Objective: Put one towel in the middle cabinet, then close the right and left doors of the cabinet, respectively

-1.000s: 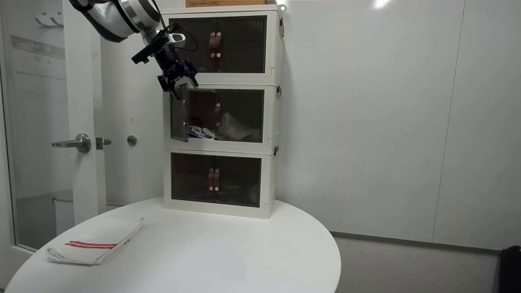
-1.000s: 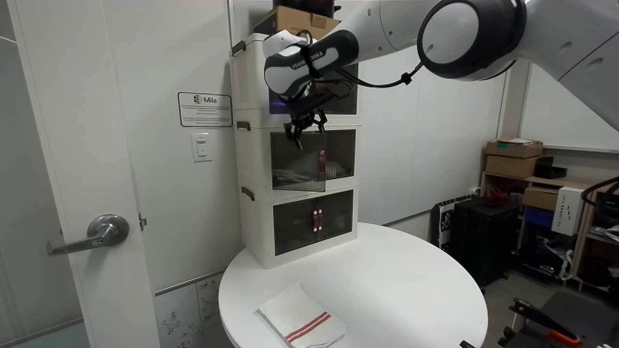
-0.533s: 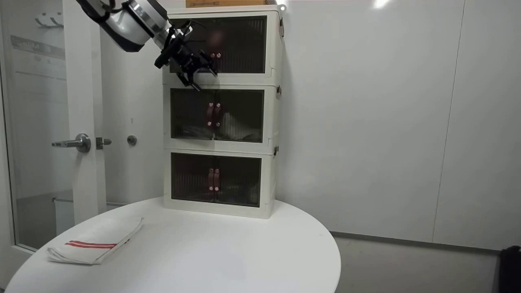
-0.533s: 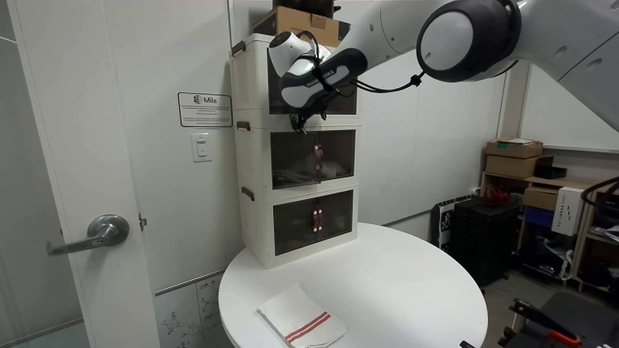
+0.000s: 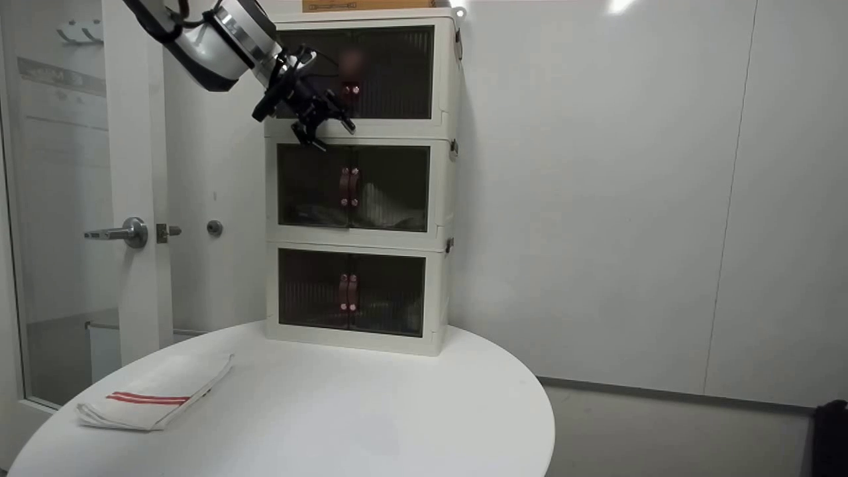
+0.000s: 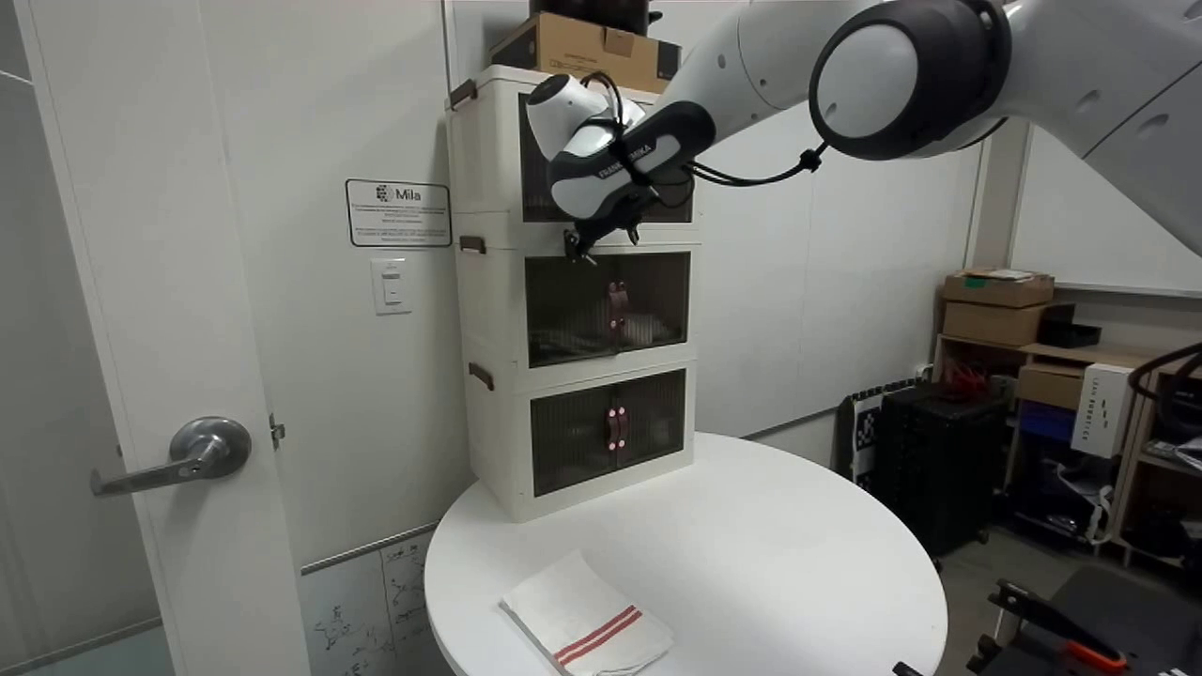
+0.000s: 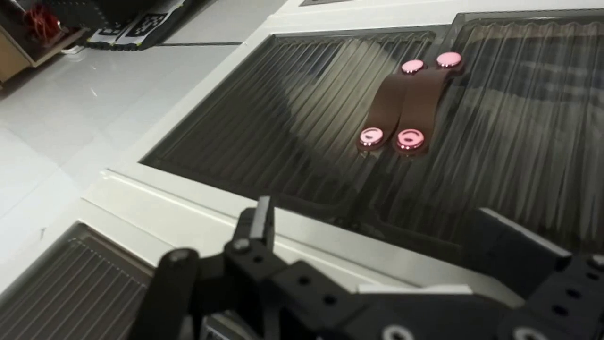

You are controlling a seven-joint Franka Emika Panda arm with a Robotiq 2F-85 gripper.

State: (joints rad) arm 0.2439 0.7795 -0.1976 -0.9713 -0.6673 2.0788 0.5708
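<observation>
The middle cabinet (image 5: 361, 237) has two dark ribbed doors. Its left door (image 5: 311, 182) lies nearly flush, with a slight offset at its lower edge; I cannot tell if it is fully shut. Its right door (image 5: 394, 189) is shut. Their brown handles (image 7: 401, 104) sit side by side in the wrist view. Pale cloth-like shapes show dimly behind both doors. A white towel with red stripes (image 5: 149, 399) lies folded on the table, also in an exterior view (image 6: 587, 615). My gripper (image 5: 336, 137) is open and empty in front of the middle cabinet's top edge (image 7: 394, 226).
The upper cabinet (image 5: 437, 73) and lower cabinet (image 5: 434, 298) have shut doors. A cardboard box (image 6: 587, 52) lies on top of the stack. The round white table (image 6: 779, 554) carries the stack. A room door with a lever handle (image 6: 211, 451) stands beside it.
The middle cabinet's left door has swung from standing open to nearly flush. My gripper has moved across toward the middle of the cabinet front. The towel on the table has not moved.
</observation>
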